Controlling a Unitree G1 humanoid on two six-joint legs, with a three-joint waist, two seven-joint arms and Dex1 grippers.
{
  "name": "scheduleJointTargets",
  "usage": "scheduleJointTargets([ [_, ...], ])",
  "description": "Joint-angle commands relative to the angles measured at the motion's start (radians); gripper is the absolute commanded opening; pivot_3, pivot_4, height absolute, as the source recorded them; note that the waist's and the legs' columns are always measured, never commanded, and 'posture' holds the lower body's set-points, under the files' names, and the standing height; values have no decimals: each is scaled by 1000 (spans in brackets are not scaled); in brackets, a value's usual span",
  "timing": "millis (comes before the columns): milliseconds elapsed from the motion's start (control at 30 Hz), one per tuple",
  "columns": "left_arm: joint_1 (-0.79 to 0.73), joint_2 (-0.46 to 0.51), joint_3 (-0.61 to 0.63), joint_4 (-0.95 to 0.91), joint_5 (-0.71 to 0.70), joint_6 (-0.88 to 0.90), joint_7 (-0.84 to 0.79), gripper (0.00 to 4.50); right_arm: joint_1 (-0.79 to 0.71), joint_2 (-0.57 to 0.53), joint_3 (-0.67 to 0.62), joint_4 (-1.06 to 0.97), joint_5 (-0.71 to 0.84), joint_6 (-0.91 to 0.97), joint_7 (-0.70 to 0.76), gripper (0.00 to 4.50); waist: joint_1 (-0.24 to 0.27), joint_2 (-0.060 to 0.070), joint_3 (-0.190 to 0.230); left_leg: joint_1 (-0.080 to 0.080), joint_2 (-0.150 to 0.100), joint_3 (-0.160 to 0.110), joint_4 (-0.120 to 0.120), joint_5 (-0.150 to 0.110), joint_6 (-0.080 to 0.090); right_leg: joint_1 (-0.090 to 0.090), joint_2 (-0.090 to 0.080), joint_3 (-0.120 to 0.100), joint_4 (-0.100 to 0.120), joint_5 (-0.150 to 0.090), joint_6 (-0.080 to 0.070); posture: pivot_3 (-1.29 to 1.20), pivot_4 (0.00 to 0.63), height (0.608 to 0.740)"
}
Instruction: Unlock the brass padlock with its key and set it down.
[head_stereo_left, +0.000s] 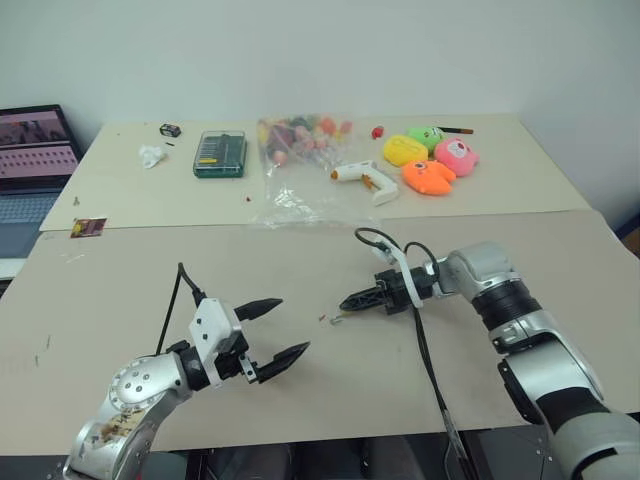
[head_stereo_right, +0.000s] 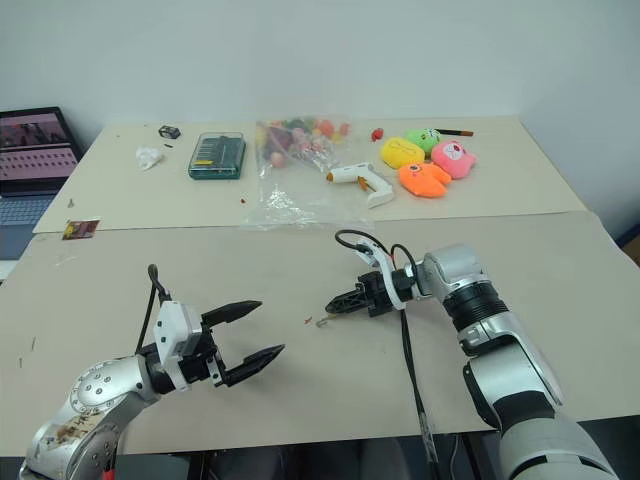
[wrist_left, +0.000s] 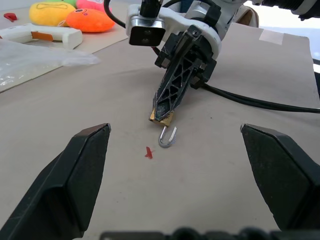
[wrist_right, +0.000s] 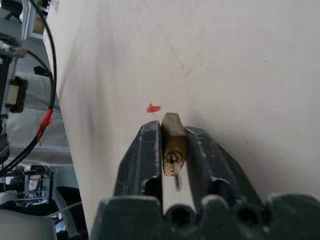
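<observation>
My right gripper (head_stereo_left: 347, 302) points left, low over the tan table (head_stereo_left: 150, 290), and is shut on the brass padlock (wrist_left: 163, 118). The lock's squarish body sits pinched between the two black fingertips. Its silvery shackle (wrist_left: 168, 138) hangs swung open, its curve down at the table top. In the right wrist view the key (wrist_right: 176, 176) sticks out of the keyhole in the padlock (wrist_right: 172, 140), between the fingers. My left gripper (head_stereo_left: 292, 326) stands wide open to the left of the lock, apart from it and holding nothing.
A tiny red fleck (wrist_left: 148, 152) lies on the table beside the shackle. On the far table are a clear bag of small toys (head_stereo_left: 298, 150), a green tool case (head_stereo_left: 220, 154), a white glue gun (head_stereo_left: 365, 180) and plush toys (head_stereo_left: 430, 160). A laptop (head_stereo_left: 35, 160) stands far left.
</observation>
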Motion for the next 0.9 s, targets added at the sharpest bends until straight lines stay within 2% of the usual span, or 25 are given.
scheduleJointTargets([
  [33, -7, -17, -9, -33, 11, -18, 23, 4500, -7, -66, -1, 123, -102, -97, 26, 2398, 3, 0, 0, 1, 0, 0, 0, 0, 0, 1, 0, 0, 0, 0, 0, 0, 150, 740],
  [167, -47, -34, -8, 1, -13, 23, 41, 4500, -31, -172, -36, 196, -138, -221, 112, 3690, 19, 1, 0, 13, 0, -1, 0, -3, 5, 16, 0, -2, -1, 0, 1, 0, 150, 740],
  [233, -79, -30, -13, 23, -13, 49, 46, 4500, -32, -227, -51, 187, -143, -264, 178, 4351, 21, 0, 0, 13, 0, -1, 1, -3, 5, 17, 0, -2, -1, -1, 2, 0, 150, 740],
  [267, -98, -26, -18, 35, -14, 67, 47, 4500, -30, -255, -62, 172, -141, -279, 214, 4433, 19, 1, 0, 14, 0, -1, 1, -3, 5, 17, 0, -2, -1, -1, 2, 0, 150, 740],
  [400, -217, -15, -27, 79, -12, 121, 48, 4500, 115, -423, -85, -125, -160, -477, 352, 4433, 13, 2, 1, 11, 1, 0, 0, -3, 3, 13, 1, -2, 0, -1, 1, 0, 150, 740],
  [500, -262, 1, -14, 88, -23, 144, 34, 4500, 238, -490, -162, -367, -113, -519, 362, 4433, -7, 2, 1, 10, 5, 1, 0, -3, -6, 10, 3, -2, -1, -2, 1, 0, 150, 740],
  [633, -318, 30, 1, 111, -6, 155, 26, 4500, 346, -474, -319, -642, -15, -439, 228, 4433, -18, 2, 2, 11, 8, 4, 0, -10, 0, 9, 5, -2, -1, -2, 1, 0, 150, 740],
  [667, -336, 47, 11, 111, -14, 162, 15, 4500, 374, -466, -340, -694, -38, -477, 181, 4433, -16, 2, 2, 11, 8, 5, 0, -11, 0, 9, 5, -2, -1, -2, 1, 0, 150, 740],
  [800, -370, 122, 42, 119, -37, 178, -47, 4500, 406, -461, -352, -761, -102, -547, 95, 4433, -2, 2, 2, 12, 8, 5, 1, -10, 0, 10, 5, -3, -1, -2, 1, 0, 150, 740],
  [900, -430, 164, 88, 201, -110, 290, -62, 4500, 401, -452, -362, -758, -123, -614, 73, 4433, 2, 2, 2, 11, 8, 5, 1, -10, 0, 9, 5, -3, -1, -2, 1, 0, 150, 740],
])
